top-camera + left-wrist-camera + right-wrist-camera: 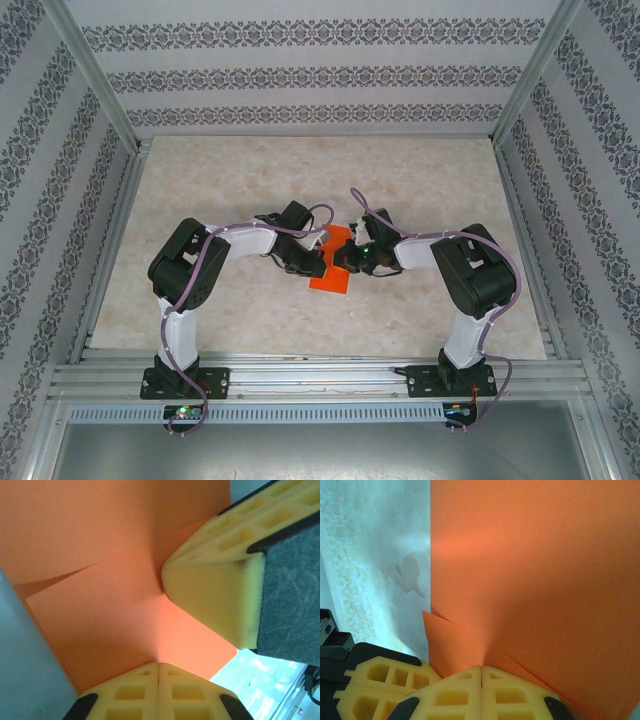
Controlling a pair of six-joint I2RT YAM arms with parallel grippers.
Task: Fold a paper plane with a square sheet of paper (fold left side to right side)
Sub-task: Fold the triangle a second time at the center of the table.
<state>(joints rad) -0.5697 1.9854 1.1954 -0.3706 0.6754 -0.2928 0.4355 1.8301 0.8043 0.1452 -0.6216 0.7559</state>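
Observation:
The square sheet of paper is bright orange and sits mid-table between the two arms, lifted and partly folded over on itself. In the left wrist view the sheet shows a second layer with a diagonal edge. My left gripper is shut, and the paper puckers into its closed tips. The right gripper's yellow fingers press on the sheet from the upper right. In the right wrist view my right gripper is shut on the paper, where two overlapping layers meet. The left gripper's fingers sit close at the lower left.
The beige marbled tabletop lies inside patterned walls with aluminium frame posts. A metal rail runs along the near edge by the arm bases. Both wrists meet over the table's middle, almost touching.

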